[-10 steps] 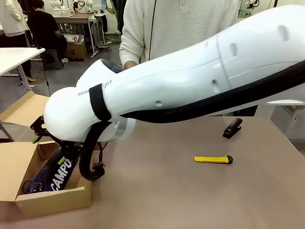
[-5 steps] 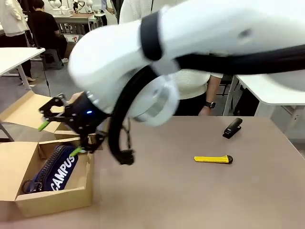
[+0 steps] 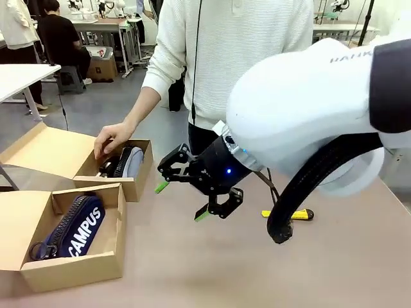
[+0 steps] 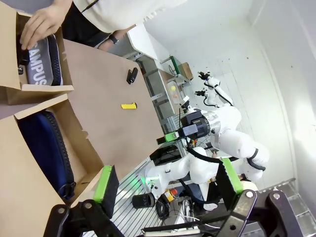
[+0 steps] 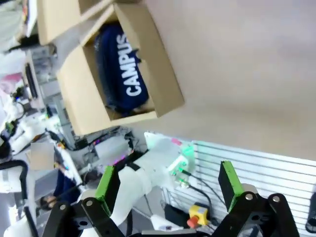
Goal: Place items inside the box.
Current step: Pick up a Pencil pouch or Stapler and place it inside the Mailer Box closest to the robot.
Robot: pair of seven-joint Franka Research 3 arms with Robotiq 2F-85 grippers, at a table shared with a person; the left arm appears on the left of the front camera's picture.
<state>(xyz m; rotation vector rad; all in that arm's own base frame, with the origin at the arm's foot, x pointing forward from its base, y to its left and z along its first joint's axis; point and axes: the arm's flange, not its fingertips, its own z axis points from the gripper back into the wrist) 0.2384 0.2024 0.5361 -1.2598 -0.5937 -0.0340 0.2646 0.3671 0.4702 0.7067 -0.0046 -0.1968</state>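
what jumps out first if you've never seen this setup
The big white right arm reaches in from the right, its right gripper open in mid-air above the table. At the left a navy pencil case lettered CAMPUS lies in the near box, and the person's hand is on a grey pencil case in the far box.

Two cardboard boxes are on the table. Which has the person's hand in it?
The far box with the grey case: the person's hand reaches into it. The near box, with the navy CAMPUS case, has none.
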